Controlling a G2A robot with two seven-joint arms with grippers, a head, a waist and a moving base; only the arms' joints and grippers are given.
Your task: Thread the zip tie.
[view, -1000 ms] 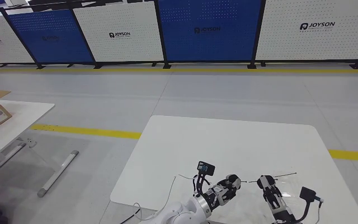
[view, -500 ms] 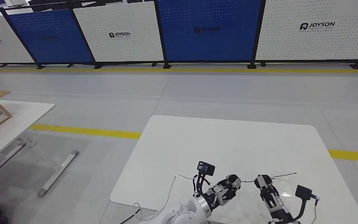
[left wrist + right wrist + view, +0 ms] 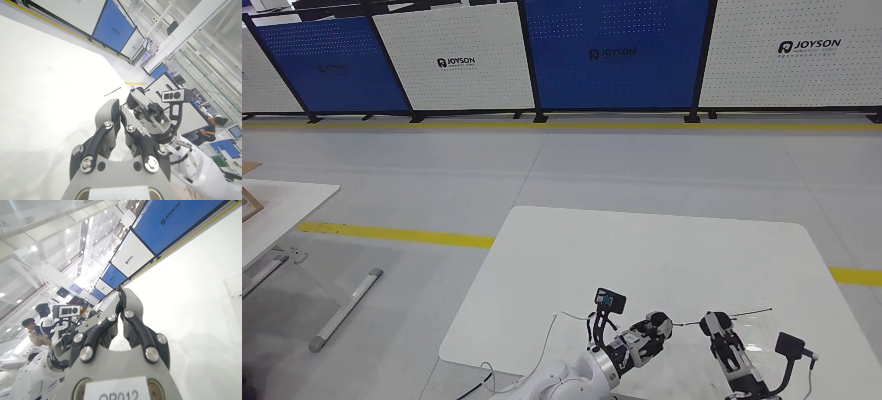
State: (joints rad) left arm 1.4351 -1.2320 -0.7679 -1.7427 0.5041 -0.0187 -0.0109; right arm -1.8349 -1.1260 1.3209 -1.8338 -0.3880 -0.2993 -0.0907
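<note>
The zip ties are thin black straps over the white table [image 3: 642,250], near its front edge. Each gripper holds a separate tie, with a small gap between their ends, and another tie lies on the table past the right gripper towards the table's right side. The right gripper [image 3: 119,294] has its fingers pressed together, with a short black bit of its tie poking out at their tips. The left gripper [image 3: 120,107] is closed down to a hairline gap. A short black bit sticks out of its tips and stops just short of the right gripper's tie, so it seems to pinch a separate tie. The straps are too thin to tell which end is the head and which the tail.

By my reading, the step in hand is feeding the tail through the head. To do it well, line both ends up on one axis before any push. Grip close to the tip so the strap does not buckle. Hold the head square to the tail, and advance slowly so a near miss can be corrected rather than jammed
</note>
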